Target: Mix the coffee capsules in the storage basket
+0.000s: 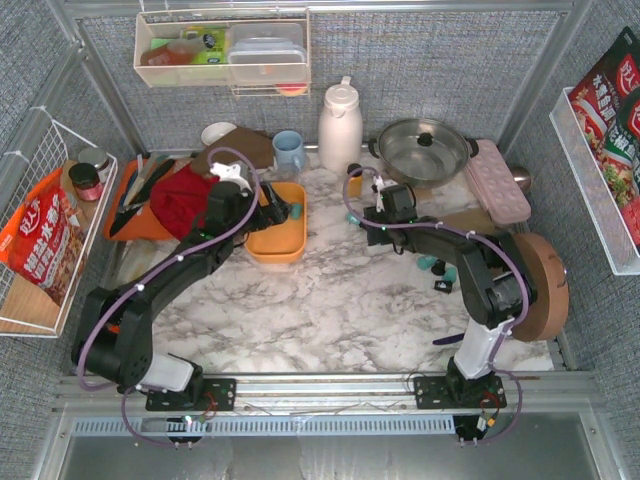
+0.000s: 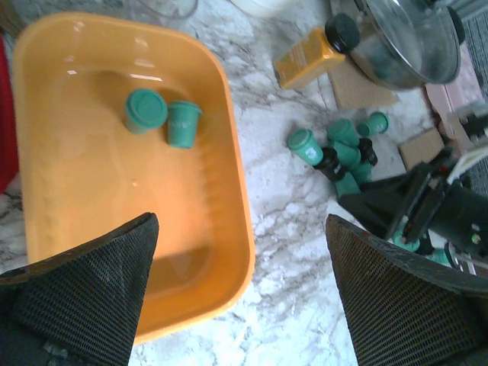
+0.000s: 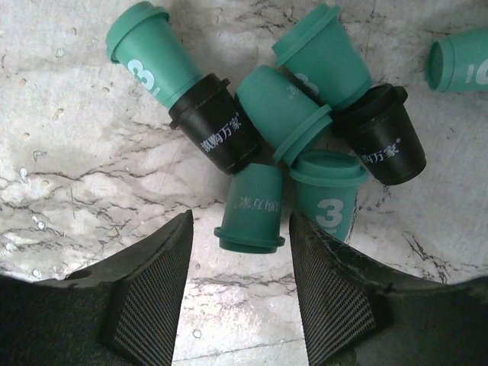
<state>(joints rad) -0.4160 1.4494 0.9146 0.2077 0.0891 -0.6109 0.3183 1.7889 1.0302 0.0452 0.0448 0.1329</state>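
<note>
Poising right claw (image 3: 240, 255) half-open, empty, either side of lying teal capsule (image 3: 250, 207). Risk: neighbour capsule (image 3: 328, 194) touches it; my finger may catch that one, knock pile (image 3: 282, 114) rolling across bench (image 3: 76, 152). Tapered pod may squirt out on close. Left claw (image 2: 242, 221) wide, empty, at storage basket (image 2: 76, 191); two teal capsules (image 2: 164, 118) inside. Collision possible if both claws enter.

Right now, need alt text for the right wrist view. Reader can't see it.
Seven coffee capsules, five teal and two black, lie heaped on a marble table, with one more teal capsule apart at the right edge. At the bottom, the open right gripper straddles the nearest teal capsule in the heap.
</note>
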